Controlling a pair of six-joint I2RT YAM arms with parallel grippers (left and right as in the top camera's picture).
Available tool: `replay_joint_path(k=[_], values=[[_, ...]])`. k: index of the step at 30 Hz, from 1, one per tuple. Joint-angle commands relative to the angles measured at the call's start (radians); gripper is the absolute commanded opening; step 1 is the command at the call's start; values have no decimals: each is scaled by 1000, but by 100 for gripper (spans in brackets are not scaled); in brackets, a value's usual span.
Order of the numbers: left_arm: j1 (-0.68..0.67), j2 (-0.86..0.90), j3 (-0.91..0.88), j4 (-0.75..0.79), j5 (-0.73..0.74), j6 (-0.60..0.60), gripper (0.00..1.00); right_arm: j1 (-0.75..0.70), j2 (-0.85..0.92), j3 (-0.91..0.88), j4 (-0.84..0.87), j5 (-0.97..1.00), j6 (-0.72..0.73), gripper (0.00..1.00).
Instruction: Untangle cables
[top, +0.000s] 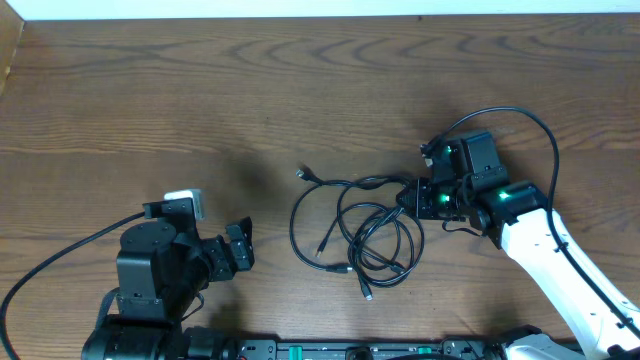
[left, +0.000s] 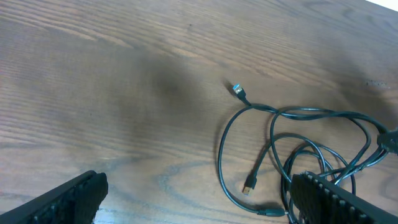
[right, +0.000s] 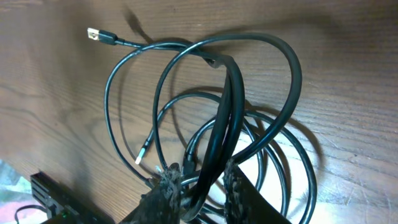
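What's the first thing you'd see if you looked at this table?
A messy tangle of black cables lies in the middle of the wooden table. The right claw pinches its right edge, with green lights glowing behind it. The left claw sits open to the left.

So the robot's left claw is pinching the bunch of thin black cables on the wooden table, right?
No, the right gripper is pinching the thin black cables on the brown wooden table; the right wrist view shows cords clamped between its fingers. The left gripper is open, away from them.
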Motion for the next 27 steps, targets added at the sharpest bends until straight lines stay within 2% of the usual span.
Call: replay_joint_path(k=[1,3,12,16,21,27], values=[[4,0,16,0,-17,14,98,8,-1,-3,2,-10,5,11],[4,0,16,0,-17,14,98,12,-1,-3,3,-6,5,1],[4,0,16,0,-17,14,98,26,-2,-2,32,0,4,1],[4,0,16,0,-17,14,98,24,-24,27,54,-65,-38,1],[4,0,16,0,-17,14,98,24,-97,126,101,-229,-163,1],[4,0,16,0,-17,14,98,24,-205,278,142,-239,-203,1]])
